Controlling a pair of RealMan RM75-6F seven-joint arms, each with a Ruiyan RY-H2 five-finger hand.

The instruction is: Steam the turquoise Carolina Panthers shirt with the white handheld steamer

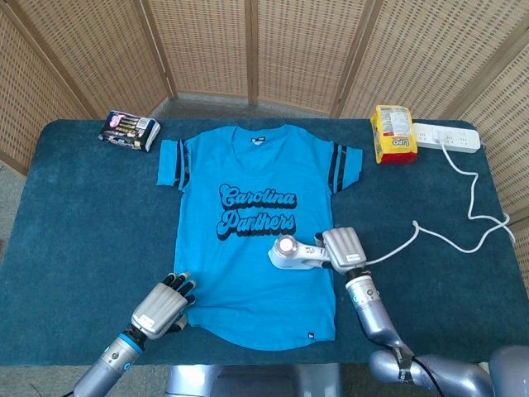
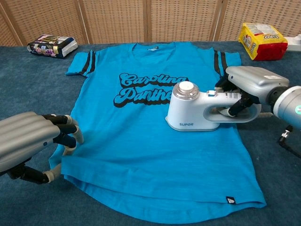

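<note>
The turquoise Carolina Panthers shirt [image 1: 248,273] [image 2: 141,150] lies flat on the dark blue table, collar toward the far side. My right hand [image 1: 345,248] [image 2: 251,84] grips the handle of the white handheld steamer [image 1: 291,252] [image 2: 193,110], whose head rests on the shirt just below and right of the black lettering. My left hand [image 1: 161,306] [image 2: 33,141] rests at the shirt's lower left hem with its fingers curled; their tips touch the hem's edge, and whether they pinch the cloth is unclear.
A dark snack packet [image 1: 130,130] [image 2: 51,45] lies far left. A yellow and red bag [image 1: 392,134] [image 2: 262,41] stands far right beside a white power strip [image 1: 446,136]. The white cord [image 1: 463,223] loops over the table's right side. Wicker screens stand behind.
</note>
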